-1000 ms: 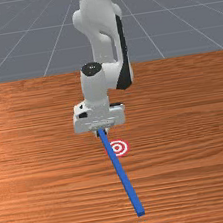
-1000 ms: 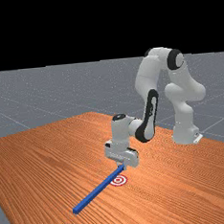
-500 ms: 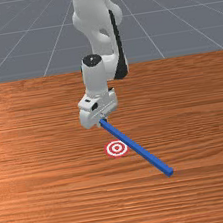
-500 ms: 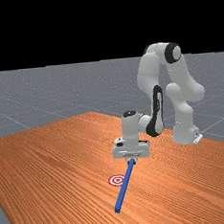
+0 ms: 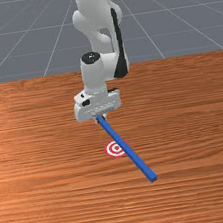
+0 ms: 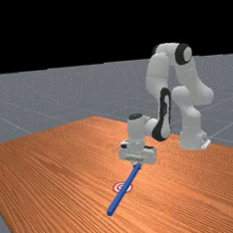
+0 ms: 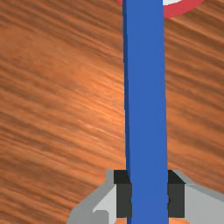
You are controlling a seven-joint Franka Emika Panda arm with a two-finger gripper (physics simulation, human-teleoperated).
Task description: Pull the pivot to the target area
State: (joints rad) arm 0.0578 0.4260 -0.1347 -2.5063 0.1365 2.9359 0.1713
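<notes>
Front view: blue bar (image 5: 128,150) gripped at far end by gripper (image 5: 100,119); long axis slanted near, toward front view's right, across target (image 5: 111,149); shift toward front view's left probably needed.

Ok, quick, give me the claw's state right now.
Claw: shut on the near-arm end of the blue bar, one finger against each side.
</notes>
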